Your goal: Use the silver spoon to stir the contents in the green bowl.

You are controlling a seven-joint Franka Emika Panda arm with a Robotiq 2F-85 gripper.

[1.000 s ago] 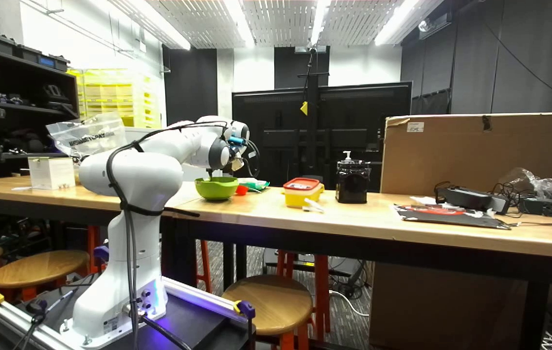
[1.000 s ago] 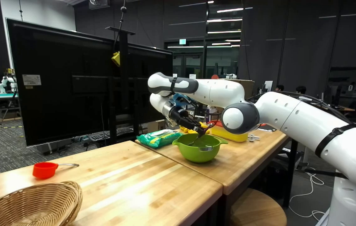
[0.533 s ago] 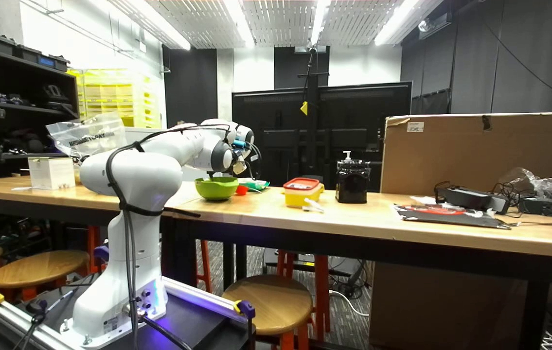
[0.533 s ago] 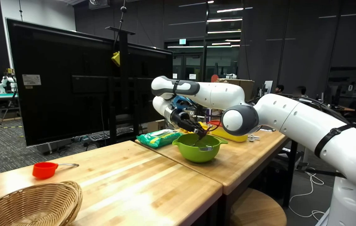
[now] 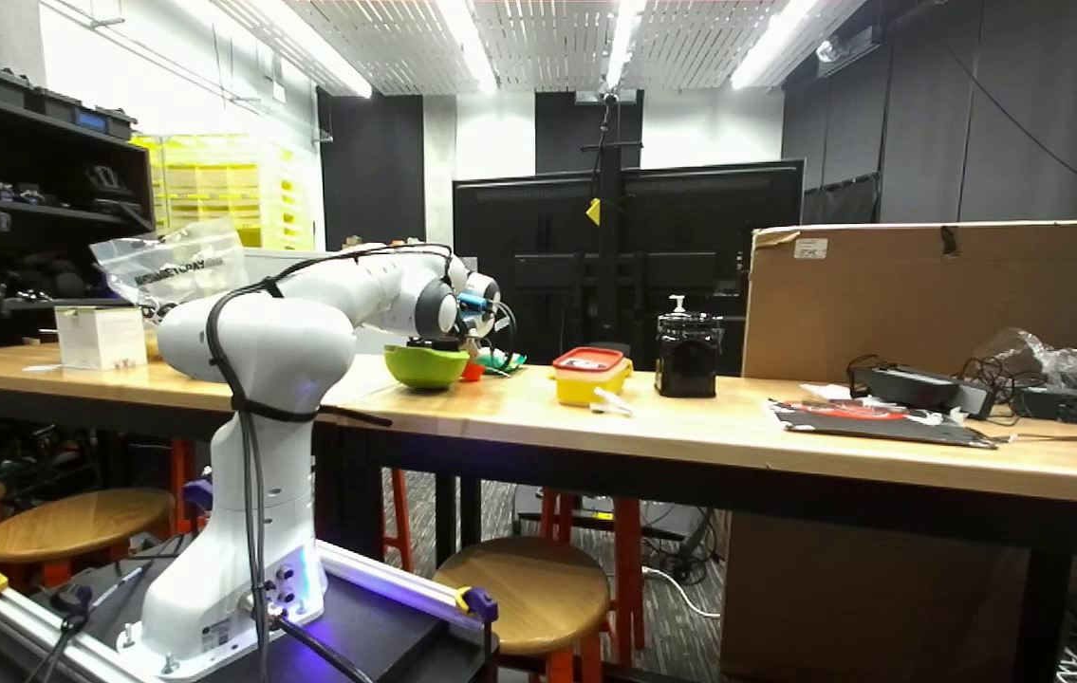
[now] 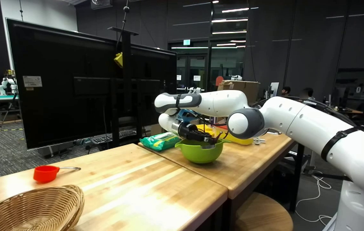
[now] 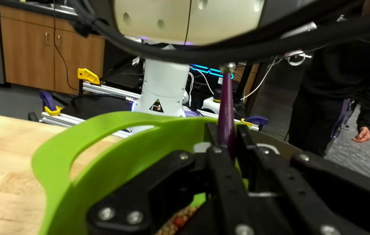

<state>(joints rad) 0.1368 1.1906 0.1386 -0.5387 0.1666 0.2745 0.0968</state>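
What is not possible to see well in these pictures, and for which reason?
- Lower end of the purple-handled utensil: hidden by the gripper in the wrist view, by the green bowl in both exterior views.
- Most of the contents: covered by the gripper in the wrist view.
- Wicker basket: cut by the left and bottom edges of an exterior view.
- Label on the cardboard: print too small in an exterior view.

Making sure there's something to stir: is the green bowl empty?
Not empty: the wrist view shows tan, grain-like contents inside the green bowl; how full, I cannot tell.
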